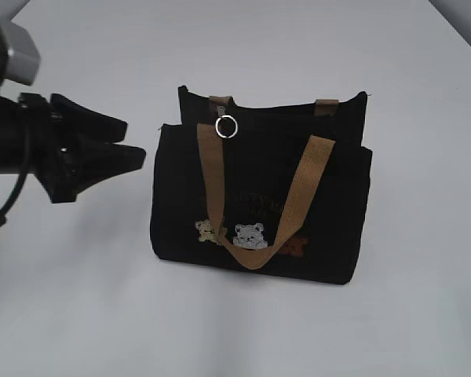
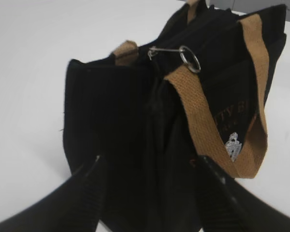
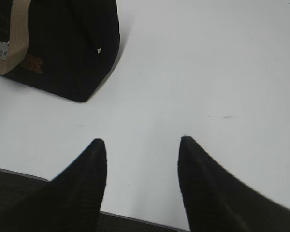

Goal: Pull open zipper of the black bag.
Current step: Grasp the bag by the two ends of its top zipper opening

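The black bag stands upright mid-table, with tan handles and little bear patches on its front. Along its top edge runs the zipper, whose round silver ring hangs near the left end. My left gripper is open just beside the bag's left end. In the left wrist view its fingers stand either side of that end of the bag, with the ring up beyond them. My right gripper is open over bare table, right of the bag, holding nothing.
The white table stretches all round the bag. Its front edge shows just under my right gripper in the right wrist view. The right arm is outside the exterior view.
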You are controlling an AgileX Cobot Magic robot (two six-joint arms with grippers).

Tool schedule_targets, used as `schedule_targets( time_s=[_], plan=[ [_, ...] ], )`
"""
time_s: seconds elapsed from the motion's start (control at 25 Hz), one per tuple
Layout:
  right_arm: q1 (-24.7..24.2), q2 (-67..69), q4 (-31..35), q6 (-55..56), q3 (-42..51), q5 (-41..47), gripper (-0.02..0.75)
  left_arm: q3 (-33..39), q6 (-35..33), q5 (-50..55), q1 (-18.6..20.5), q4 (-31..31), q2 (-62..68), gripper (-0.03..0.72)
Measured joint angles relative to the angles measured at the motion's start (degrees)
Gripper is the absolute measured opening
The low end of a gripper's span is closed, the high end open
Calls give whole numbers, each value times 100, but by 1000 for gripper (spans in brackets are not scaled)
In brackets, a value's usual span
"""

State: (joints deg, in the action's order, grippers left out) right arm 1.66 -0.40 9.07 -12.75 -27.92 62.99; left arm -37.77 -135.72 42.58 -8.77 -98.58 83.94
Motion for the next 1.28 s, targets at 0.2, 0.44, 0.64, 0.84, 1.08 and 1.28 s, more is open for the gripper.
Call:
schedule_targets(
  time_s=[0.2, 0.44, 0.64, 0.84, 1.08, 1.28],
  plan=[
    [0, 0, 35, 0, 0, 0, 382, -534, -86, -96, -476, -28, 965, 454],
    [0, 350, 1412, -1459, -61, -119, 382, -982, 266, -275, -884, 64, 1633, 188],
    [0, 2229, 4474, -4431, -74, -1282, 382, -889, 723, -257, -910, 271, 1574, 63],
    [324, 5145, 6809, -7224, -560, -2262, 382, -841, 764, -72, -916, 282, 1549, 63],
    [1771, 8002, 7287, -8084, -1880, -3469, 381, -807, 781, -55, -1143, 309, 1549, 63],
    [2501, 9164, 7287, -8097, -2627, -4247, 381, -807, 781, -93, -1155, 303, 1549, 63]
  ],
)
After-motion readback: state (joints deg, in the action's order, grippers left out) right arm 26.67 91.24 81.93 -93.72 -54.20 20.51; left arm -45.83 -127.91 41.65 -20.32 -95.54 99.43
